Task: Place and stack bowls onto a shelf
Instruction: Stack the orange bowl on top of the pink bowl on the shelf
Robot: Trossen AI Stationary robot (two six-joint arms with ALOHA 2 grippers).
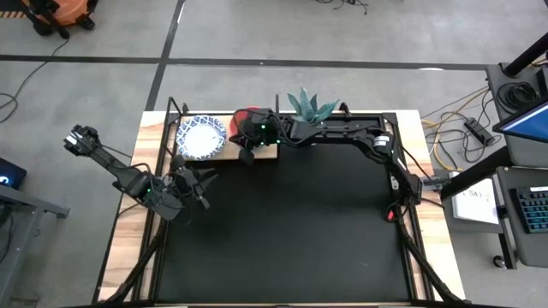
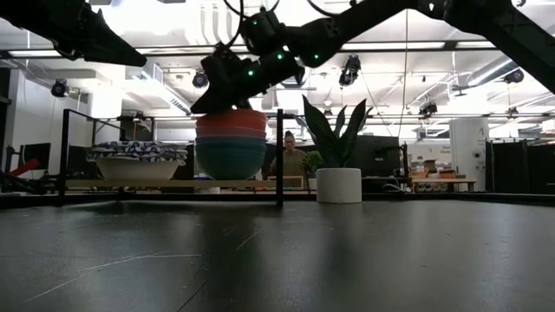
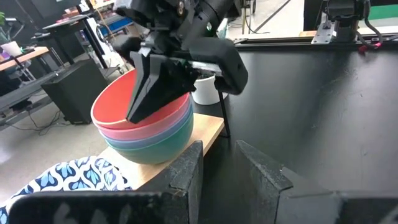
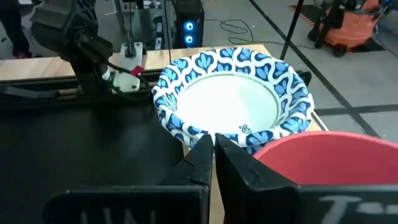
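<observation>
On the light-wood shelf at the table's far left stands a stack of plain bowls, the red one on top of pink, blue and green. Beside it, toward the table's left, sits the stack of blue-and-white patterned bowls. My right gripper is shut with nothing between its fingers. It stands over the red bowl's rim, on the side toward the patterned bowls. My left gripper waits open above the table's left part, short of the shelf. My right gripper's shut fingers slant down to the red bowl's rim, on its side toward the patterned bowls. I cannot tell whether they touch the rim.
A white pot with a green plant stands on the table just right of the shelf. The shelf's black frame post rises between pot and bowls. The black tabletop spreads toward the near edge. A person stands in the room behind.
</observation>
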